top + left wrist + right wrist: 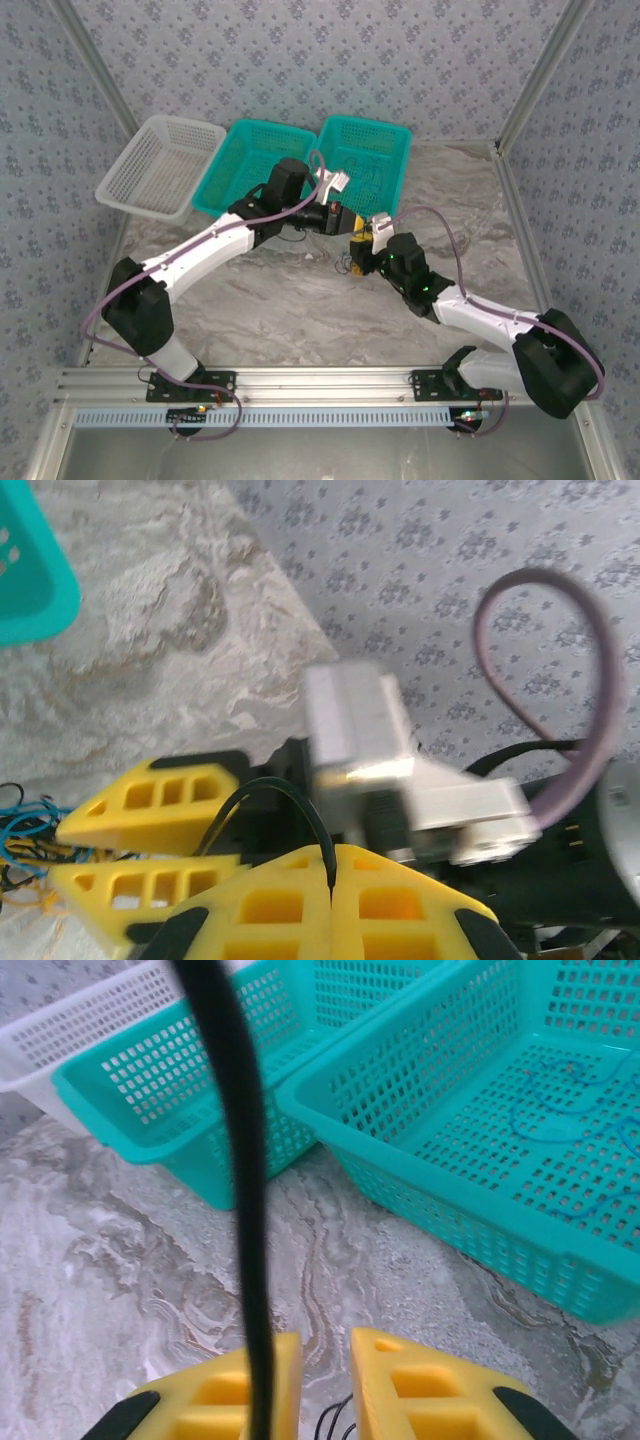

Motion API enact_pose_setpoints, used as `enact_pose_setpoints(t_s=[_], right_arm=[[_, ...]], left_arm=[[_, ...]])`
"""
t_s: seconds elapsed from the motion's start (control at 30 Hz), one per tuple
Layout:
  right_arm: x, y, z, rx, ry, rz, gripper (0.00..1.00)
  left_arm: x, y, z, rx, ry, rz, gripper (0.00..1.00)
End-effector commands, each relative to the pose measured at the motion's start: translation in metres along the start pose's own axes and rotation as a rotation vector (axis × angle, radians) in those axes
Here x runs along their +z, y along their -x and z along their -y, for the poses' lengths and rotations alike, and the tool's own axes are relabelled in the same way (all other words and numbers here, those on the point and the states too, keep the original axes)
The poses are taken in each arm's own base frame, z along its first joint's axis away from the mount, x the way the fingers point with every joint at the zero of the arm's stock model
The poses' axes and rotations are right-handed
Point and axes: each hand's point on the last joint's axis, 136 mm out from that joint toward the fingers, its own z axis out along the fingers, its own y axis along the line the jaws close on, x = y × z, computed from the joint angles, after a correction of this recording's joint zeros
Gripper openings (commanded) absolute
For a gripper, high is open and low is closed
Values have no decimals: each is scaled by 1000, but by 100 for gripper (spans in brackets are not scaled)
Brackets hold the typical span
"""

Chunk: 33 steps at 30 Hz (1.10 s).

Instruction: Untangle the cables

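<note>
1. Left gripper (pixel 333 875): fingers clenched on a black cable (pixel 262 788) that loops up from their seam.
2. Right gripper (pixel 325 1380): fingers slightly apart; the black cable crosses one finger, possibly touching it.
3. Tangled cables (pixel 22 832): blue, black and orange strands on the table (pixel 150 630), just beside the right gripper.

The left arm (pixel 200 250) is stretched out toward the middle. The right arm (pixel 480 315) is bent at the elbow and turned in to meet it. The left pincer (pixel 333 855) is squeezed tight on a thin black cable (pixel 320 835). The right pincer (pixel 325 1345) is held a little open, and its tips are set just beside the left pincer.
</note>
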Motion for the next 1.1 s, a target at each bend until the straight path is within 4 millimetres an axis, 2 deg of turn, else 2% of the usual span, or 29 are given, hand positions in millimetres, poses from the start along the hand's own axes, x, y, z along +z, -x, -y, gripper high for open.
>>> enact_pose_setpoints(t_s=[0.0, 0.23, 0.4, 0.6, 0.77, 0.93, 1.07], right_arm=[[4, 3, 8, 36, -59, 18, 22], [11, -15, 10, 49, -83, -23, 21], [20, -32, 19, 73, -139, -82, 22], [29, -56, 25, 109, -174, -151, 22], [32, -69, 33, 130, -223, -181, 22], [31, -82, 40, 137, -259, -221, 23], [29, -90, 40, 135, -258, -240, 23]], left_arm=[[-26, 31, 47, 164, -80, 96, 0], [-33, 54, 60, 222, -78, 177, 0], [-38, 68, 63, 248, -58, 246, 0], [-52, 90, 45, 234, 91, 369, 0], [-68, 101, 37, 226, 159, 451, 0], [-98, 114, 18, 193, 284, 565, 0], [-118, 119, 4, 137, 317, 629, 0]])
